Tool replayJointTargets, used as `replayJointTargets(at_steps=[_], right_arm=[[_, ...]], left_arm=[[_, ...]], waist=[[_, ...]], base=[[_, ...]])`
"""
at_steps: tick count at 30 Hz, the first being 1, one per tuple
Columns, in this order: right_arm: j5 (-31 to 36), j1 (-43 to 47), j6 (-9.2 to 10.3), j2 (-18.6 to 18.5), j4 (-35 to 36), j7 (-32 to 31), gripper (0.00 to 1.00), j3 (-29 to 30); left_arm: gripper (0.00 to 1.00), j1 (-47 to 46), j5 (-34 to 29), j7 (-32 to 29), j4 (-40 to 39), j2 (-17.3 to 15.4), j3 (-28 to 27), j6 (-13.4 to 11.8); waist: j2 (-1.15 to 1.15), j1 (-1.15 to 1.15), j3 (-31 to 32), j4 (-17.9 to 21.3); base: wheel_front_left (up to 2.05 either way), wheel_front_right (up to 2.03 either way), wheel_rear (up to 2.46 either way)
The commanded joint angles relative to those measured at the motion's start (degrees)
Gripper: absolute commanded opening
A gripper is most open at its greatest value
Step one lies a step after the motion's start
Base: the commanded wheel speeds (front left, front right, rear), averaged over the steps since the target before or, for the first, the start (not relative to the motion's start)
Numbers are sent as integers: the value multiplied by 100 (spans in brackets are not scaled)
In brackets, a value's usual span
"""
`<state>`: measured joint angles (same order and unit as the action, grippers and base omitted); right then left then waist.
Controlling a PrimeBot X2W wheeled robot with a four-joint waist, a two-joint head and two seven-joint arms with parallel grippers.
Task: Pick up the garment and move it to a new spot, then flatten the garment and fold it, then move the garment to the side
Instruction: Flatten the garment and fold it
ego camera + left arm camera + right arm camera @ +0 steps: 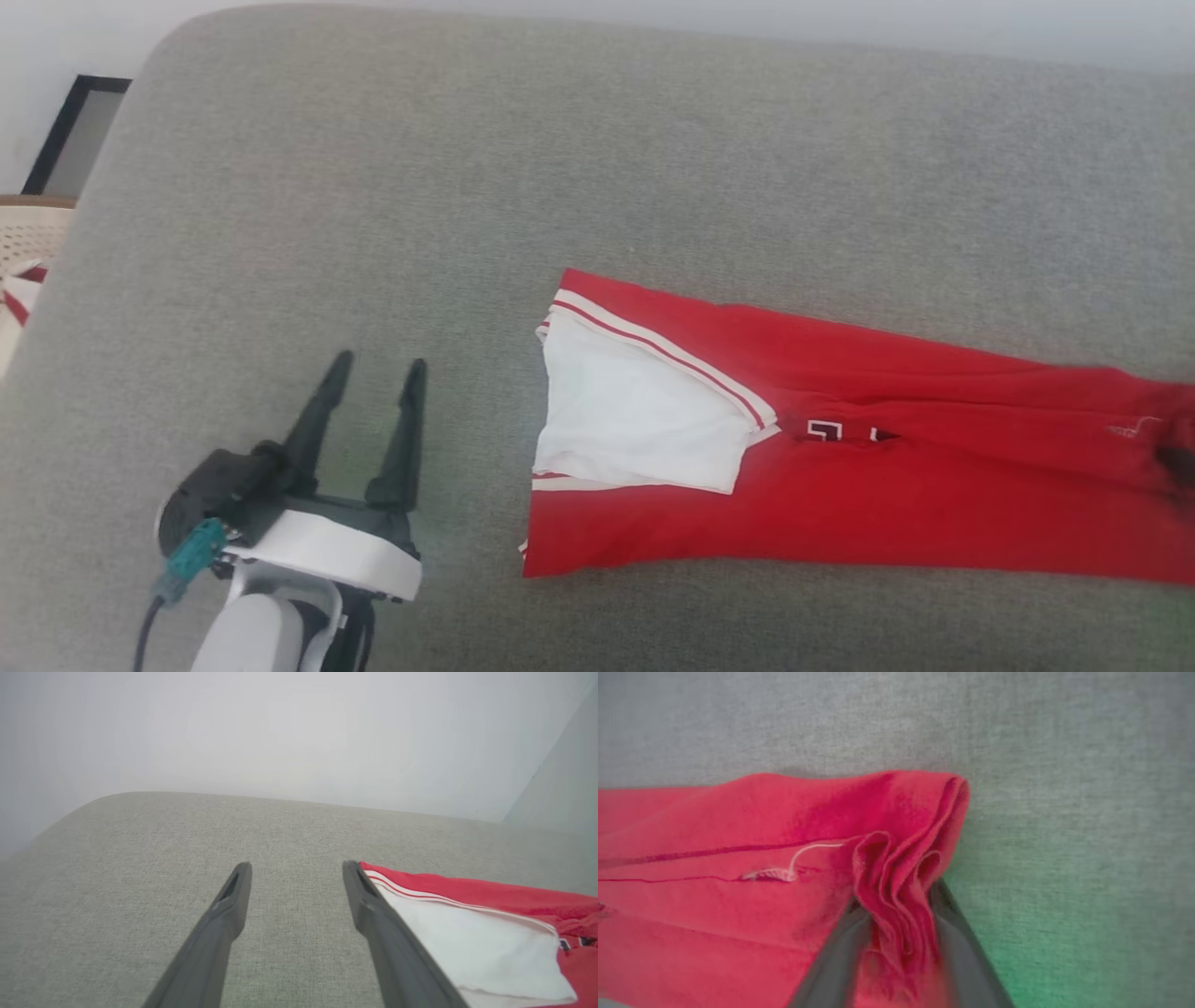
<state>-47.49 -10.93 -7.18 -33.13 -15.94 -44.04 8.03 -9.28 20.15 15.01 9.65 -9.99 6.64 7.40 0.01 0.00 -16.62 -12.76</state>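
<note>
Left tool sits at lower left, fingers spread wide, empty, pointing up-frame. Right tool straddles a bunched red fold; grip unclear. Shirt lies folded lengthwise on the grey surface, centre to right edge.

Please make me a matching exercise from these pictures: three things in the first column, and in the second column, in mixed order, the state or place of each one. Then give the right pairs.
Column one
1. left gripper
2. right gripper
3. white sleeve

Column two
a. bunched red cloth of the garment sits between its jaws
b. lies folded on the red body of the garment
c. open, above the bare grey cushion, beside the garment

Right pairs: 1-c, 2-a, 3-b
</note>
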Motion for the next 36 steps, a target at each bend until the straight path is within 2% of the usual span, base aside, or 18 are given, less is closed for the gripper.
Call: replayJointTargets(at_steps=[1, 10, 11, 17, 19, 21, 27, 36], right_arm=[[94, -14, -44, 362, -48, -2, 0, -85], [785, -564, -25, 60, -174, 450, 0, 840], [785, -564, -25, 60, -174, 450, 0, 840], [1315, -1011, -26, -227, -787, 990, 0, 1757], [1475, -1077, -27, -311, -901, 1093, 0, 1900], [1580, -1117, -28, -240, -852, 1090, 0, 1950], [1163, -866, -31, -75, -268, 868, 0, 1306], [466, -387, -31, 351, 1696, 267, 0, -374]], left_arm=[[100, 99, -162, 21, -96, 70, -149, 9], [100, 34, -424, 21, -379, 62, -448, 9], [100, 34, -424, 21, -379, 62, -448, 9], [100, -129, -506, 21, -532, -5, -397, 9], [100, -170, -510, 21, -557, -24, -367, 9], [100, -167, -435, 21, -599, -41, -381, 9], [100, -34, -406, 21, -646, -20, -427, 9], [100, 87, -443, 20, -626, 136, -434, 10]], waist=[[-1, 0, -29, 117], [-1, 0, -256, 740], [-1, 0, -256, 740], [-1, 0, -413, 984], [-1, 0, -425, 1013], [-1, 0, -411, 1044], [-1, 0, -273, 1010], [-1, 0, -89, 708]], base=[[0, 0, 0], [0, 0, 0], [0, 0, 0], [0, 0, 0], [0, 0, 0], [0, 0, 0], [0, 0, 0], [0, 0, 0]])
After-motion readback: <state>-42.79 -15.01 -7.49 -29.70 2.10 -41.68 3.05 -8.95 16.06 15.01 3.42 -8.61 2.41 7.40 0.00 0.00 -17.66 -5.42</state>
